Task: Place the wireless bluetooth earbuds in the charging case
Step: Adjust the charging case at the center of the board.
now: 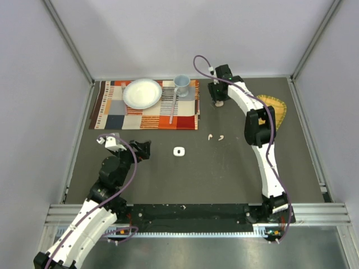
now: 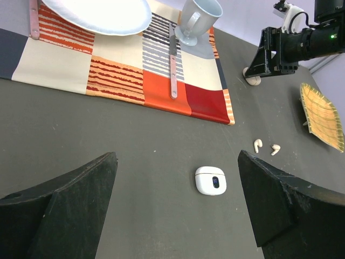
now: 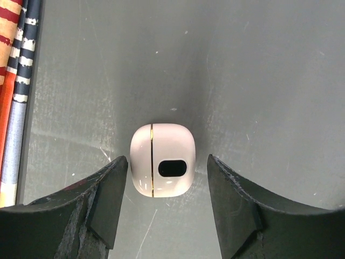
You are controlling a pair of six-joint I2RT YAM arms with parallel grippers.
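Earbuds (image 1: 215, 136) out of their cases on the worktop (image 1: 235, 174), located from the striped placemat (image 1: 146, 106).
The two buds lie off the placemat's near right corner; the white case (image 2: 210, 180) lies before its near edge, by the wide-spread left claw (image 2: 177, 156). The right claw (image 3: 166, 158) (half spread, apparently not gripping) straddles a pink case (image 3: 170, 137) just off its right edge.

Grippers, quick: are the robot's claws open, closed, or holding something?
Left gripper: open, holding nothing.
Right gripper: open, jaws either side of the pink case, not gripping it.
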